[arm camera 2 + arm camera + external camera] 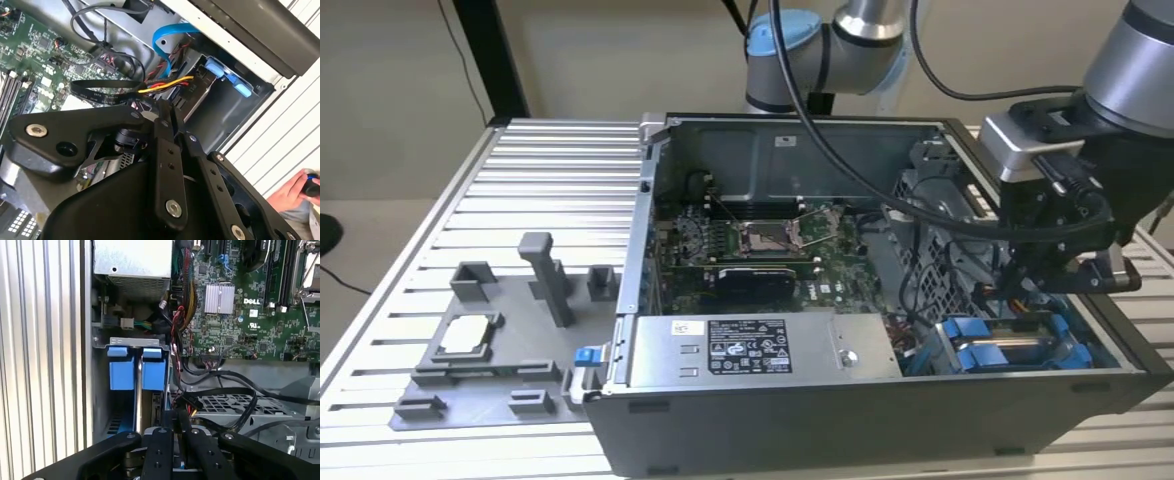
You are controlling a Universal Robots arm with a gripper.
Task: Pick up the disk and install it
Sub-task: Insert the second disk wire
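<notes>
Exterior view: raised, looking down on the open computer case (881, 300) and ribbed table (534, 180) from mid distance. First wrist view: close, looking past the gripper (175, 432) onto the blue drive bay (136, 372) ahead of it, with the motherboard (240, 305) beyond. Second wrist view: close, oblique, behind the gripper (165, 125); shares bay (227, 75) and motherboard (35, 55).

The bright blue plastic disk frames (1001, 345) stood out against the grey metal computer case (854, 420). The motherboard (250, 315) was dark green, speckled with small silver and black parts. The long power supply box (761, 345) was pale grey with a black label printed in white. The ridged table top (534, 190) was silvery, striped by parallel grooves. The gripper (178, 440) was matt black with silver screws.
</notes>
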